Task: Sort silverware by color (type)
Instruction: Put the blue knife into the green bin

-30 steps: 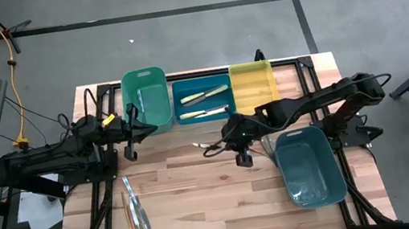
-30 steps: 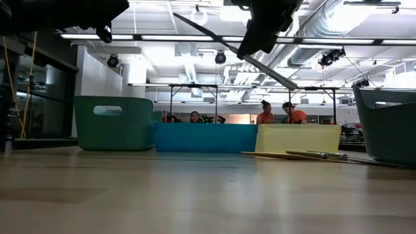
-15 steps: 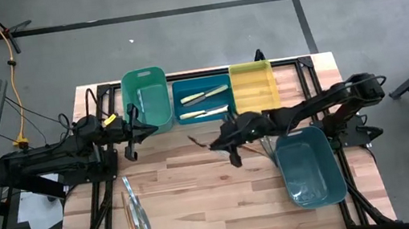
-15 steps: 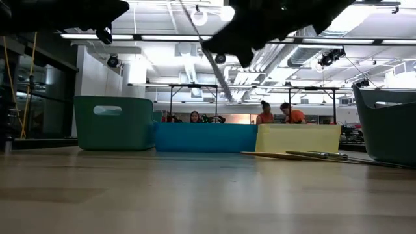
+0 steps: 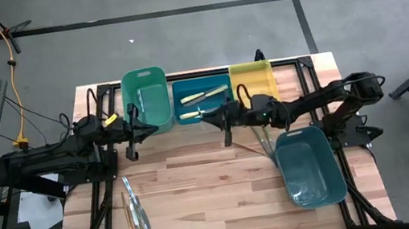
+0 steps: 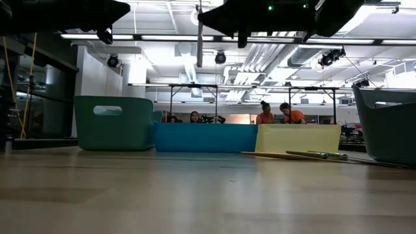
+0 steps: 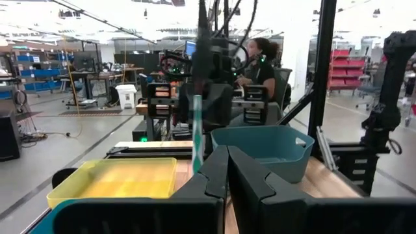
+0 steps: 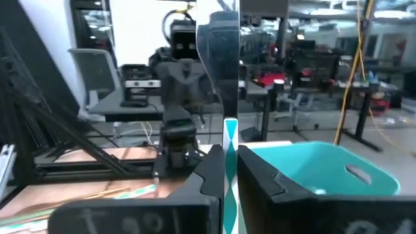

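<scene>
Right end effector [image 5: 219, 117]: fingers closed on one clear-bluish utensil [image 8: 230, 146], held upright between the pads, stationed over the front edge of the blue bin [image 5: 202, 99], between that bin and the bare bench [image 5: 199, 188]. Left end effector [image 5: 131, 131]: closed, holding nothing, hanging just in front of the green bin [image 5: 147, 97]. Green bin: tall, at the left of the back row; contents not readable. Blue bin: middle of the back row, touching the green bin on one side and the yellow bin [image 5: 254, 84] on the other; holds three pale yellow-handled utensils [image 5: 205, 105] lying crosswise. Yellow bin: right of the back row; no contents can be made out. Teal bin [image 5: 309, 165]: larger, set apart on the right side of the bench under the right arm; looks empty. Loose silverware, lot one: a few utensils [image 5: 136, 218] lying lengthwise near the front left corner of the bench. Loose silverware, lot two: thin utensils [image 5: 264, 143] on the bench between the yellow bin and the teal bin, partly covered by the right arm. Background: seated people [image 6: 291, 113] visible beyond the bins in the low view.
</scene>
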Robot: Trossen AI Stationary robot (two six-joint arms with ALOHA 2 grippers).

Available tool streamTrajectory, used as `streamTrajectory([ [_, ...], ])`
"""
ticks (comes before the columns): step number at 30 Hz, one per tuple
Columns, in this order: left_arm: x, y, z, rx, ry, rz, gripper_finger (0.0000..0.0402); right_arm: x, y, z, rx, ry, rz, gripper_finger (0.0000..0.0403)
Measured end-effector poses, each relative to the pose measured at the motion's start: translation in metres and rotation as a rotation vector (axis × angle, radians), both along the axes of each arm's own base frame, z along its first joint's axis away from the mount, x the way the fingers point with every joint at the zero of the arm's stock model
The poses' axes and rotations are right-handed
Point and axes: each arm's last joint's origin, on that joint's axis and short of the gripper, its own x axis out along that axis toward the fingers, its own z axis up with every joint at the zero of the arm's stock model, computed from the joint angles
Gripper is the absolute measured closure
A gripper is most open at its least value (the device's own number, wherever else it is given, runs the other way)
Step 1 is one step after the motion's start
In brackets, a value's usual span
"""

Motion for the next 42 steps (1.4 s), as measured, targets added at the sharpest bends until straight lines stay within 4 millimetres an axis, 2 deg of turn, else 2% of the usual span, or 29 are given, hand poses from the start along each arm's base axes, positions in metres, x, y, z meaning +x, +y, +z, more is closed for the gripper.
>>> streamTrajectory([
  [5,0.004,0.001,-0.003,0.012,0.028,0.003,0.0398,0.0,-0.007,-0.005,0.027,0.046,0.009,0.0387],
  [17,0.019,0.005,-0.01,-0.007,0.056,0.003,0.039,0.0,-0.006,-0.005,0.028,0.042,0.044,0.0387],
  [21,0.028,0.007,-0.014,-0.016,0.069,0.003,0.0358,0.0,-0.006,-0.005,0.04,0.042,0.045,0.0387],
  [32,0.061,0.014,-0.032,-0.079,0.048,-0.007,0.0227,0.0,-0.006,-0.003,0.053,0.02,0.046,0.0387],
  [36,0.077,0.018,-0.036,-0.084,0.047,-0.008,0.0201,0.004,-0.005,-0.006,0.051,-0.03,0.052,0.0387],
  [42,0.101,0.022,-0.041,-0.12,0.104,-0.014,0.019,0.009,-0.006,-0.013,0.077,-0.052,0.053,0.0387],
])
